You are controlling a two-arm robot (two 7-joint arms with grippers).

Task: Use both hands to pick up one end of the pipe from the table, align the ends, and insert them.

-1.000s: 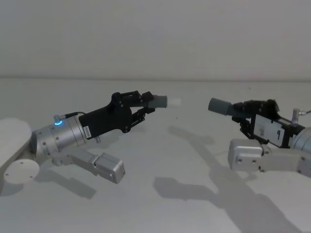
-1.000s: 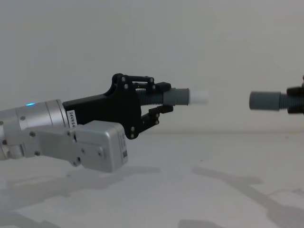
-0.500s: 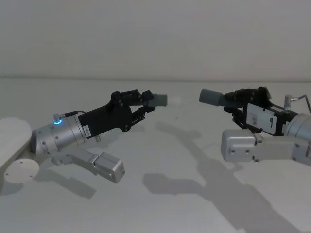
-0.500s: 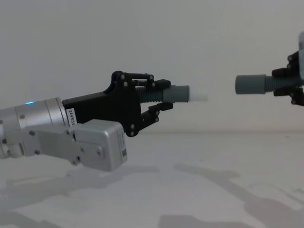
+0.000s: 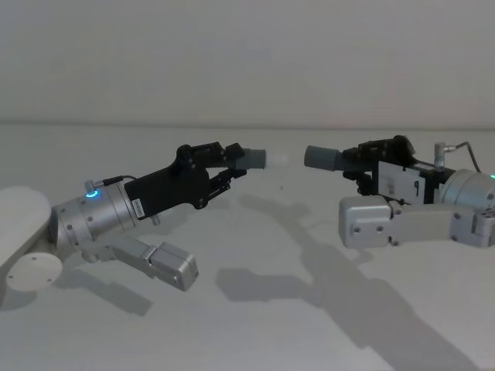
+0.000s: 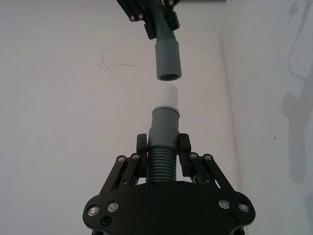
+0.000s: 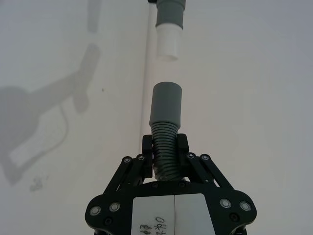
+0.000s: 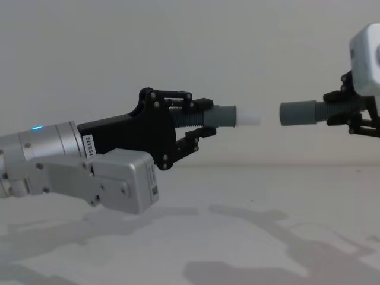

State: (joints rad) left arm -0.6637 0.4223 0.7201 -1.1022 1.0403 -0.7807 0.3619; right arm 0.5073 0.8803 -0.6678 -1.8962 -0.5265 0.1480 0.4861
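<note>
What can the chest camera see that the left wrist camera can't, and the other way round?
The chest view gives a side look: the left arm's silver body, with the white-tipped cuff and the dark cuff held above the table, about level. The left wrist view looks along the ribbed hose: the dark cuff's hollow mouth faces the camera, nearly lined up sideways, plus a scribble mark on the surface behind. Both share the left gripper shut on the ribbed hose, the right gripper holding the other end, and a gap between the cuffs.
</note>
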